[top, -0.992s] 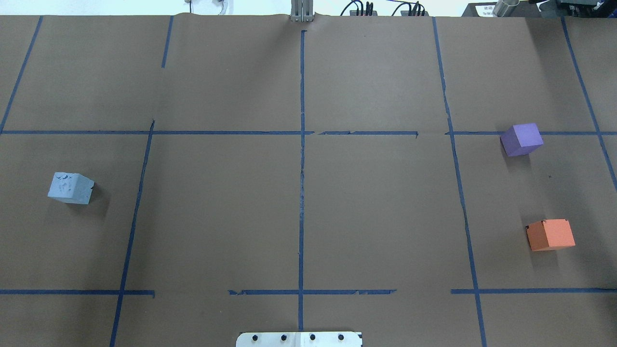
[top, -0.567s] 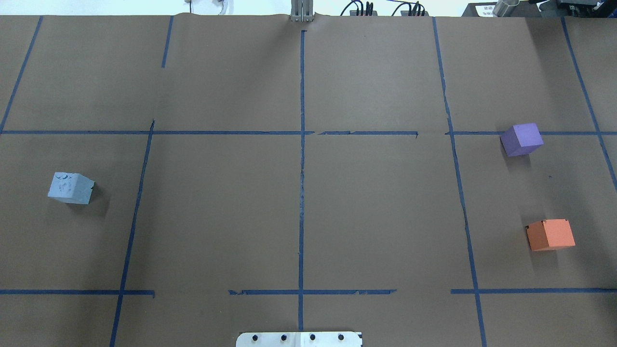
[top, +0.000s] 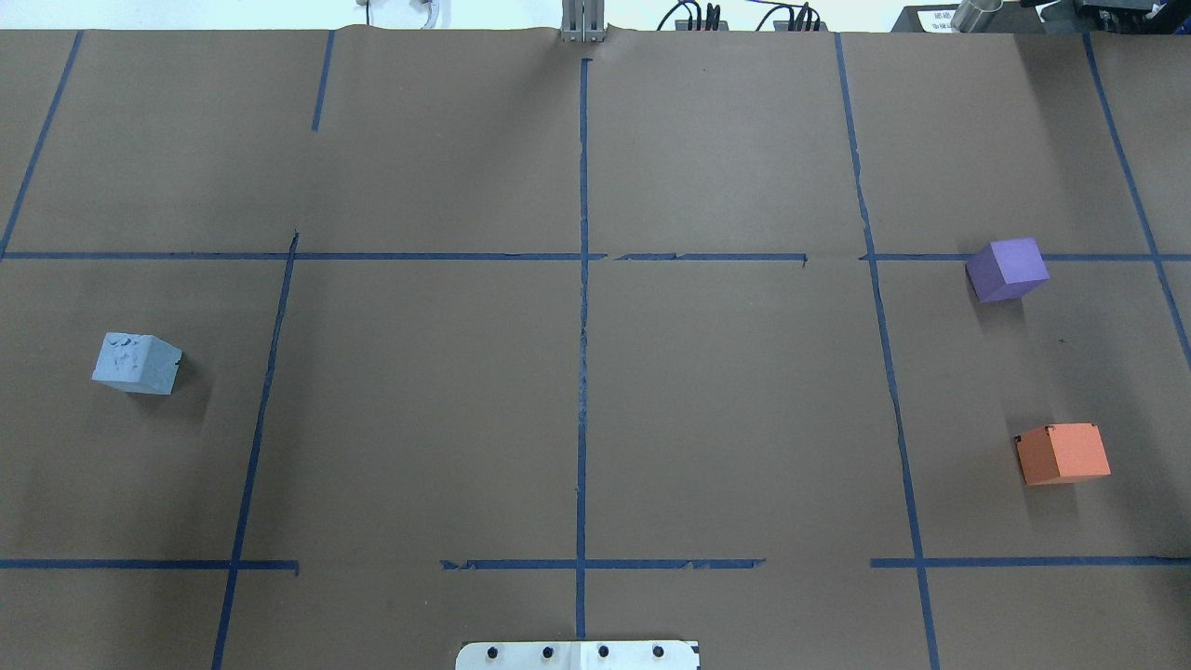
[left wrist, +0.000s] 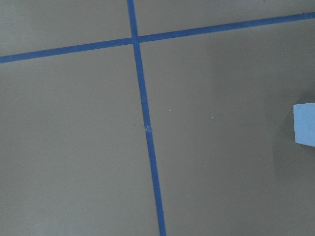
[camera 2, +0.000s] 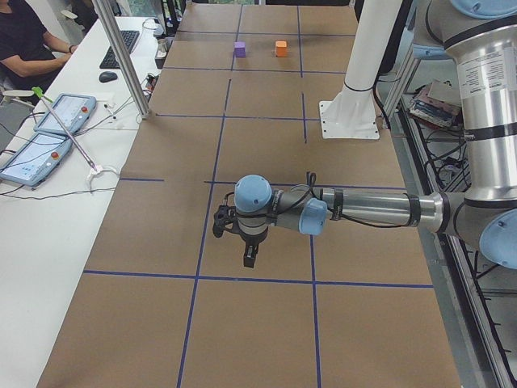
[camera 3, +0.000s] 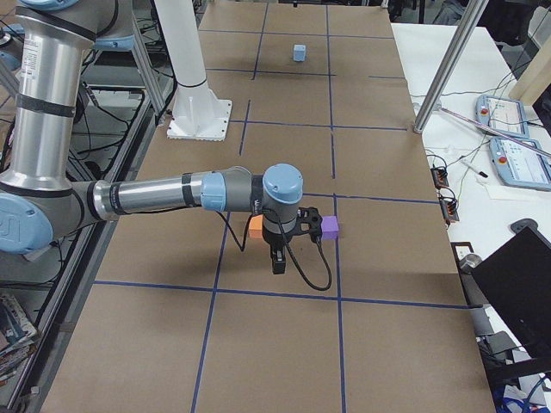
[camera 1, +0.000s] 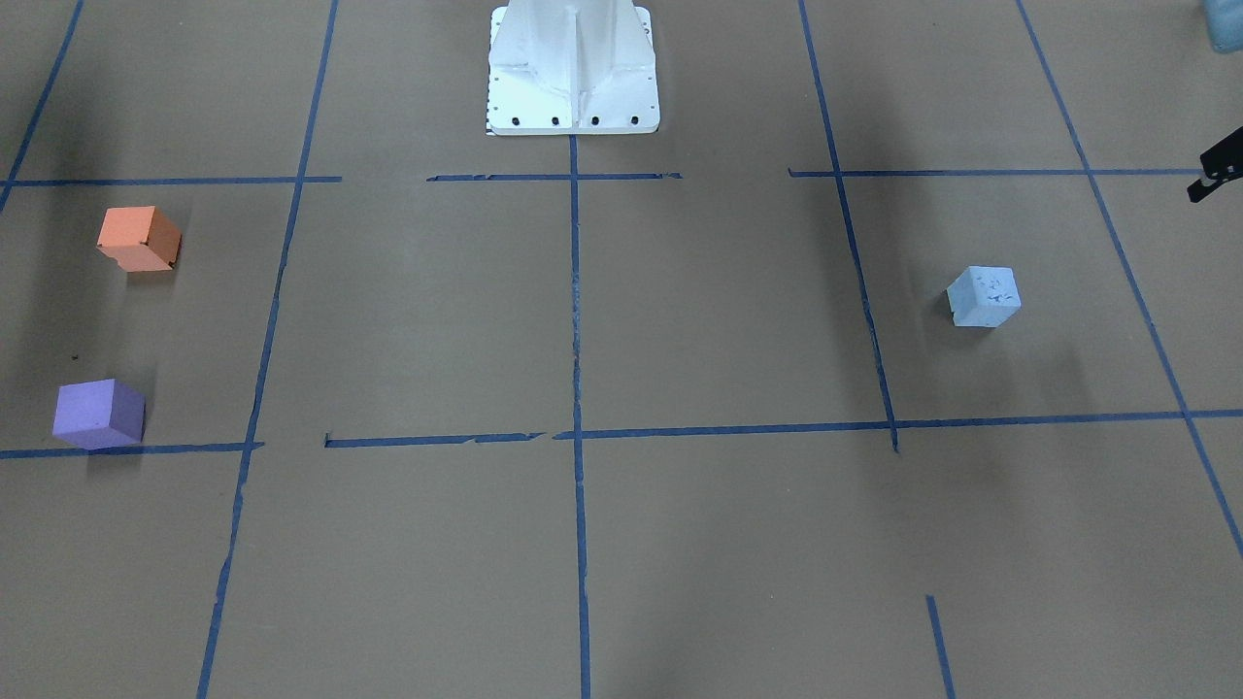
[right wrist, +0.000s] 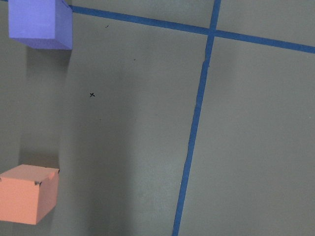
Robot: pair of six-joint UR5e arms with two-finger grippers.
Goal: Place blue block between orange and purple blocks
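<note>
A gap separated the orange block (top: 1063, 453) and purple block (top: 1007, 269); the blue block (top: 136, 363) sat well apart. How far the left gripper (camera 2: 250, 257) and right gripper (camera 3: 278, 263) stood open could not be told.

Blue block (top: 137, 364): pale blue cube with dark scuffs on its top face. It sits flat on the worktop (top: 419, 400), on the robot's left side, turned slightly off the tape grid.

Purple block (top: 1007, 270): plain cube, flat, on the robot's right side at the far end, sitting on a tape line (top: 1098, 257).

Orange block (top: 1063, 453): cube with dark nicks along one top edge, flat, same right side but nearer the robot.

Orange and purple are apart with worktop showing between them. Blue is well apart from both.
</note>
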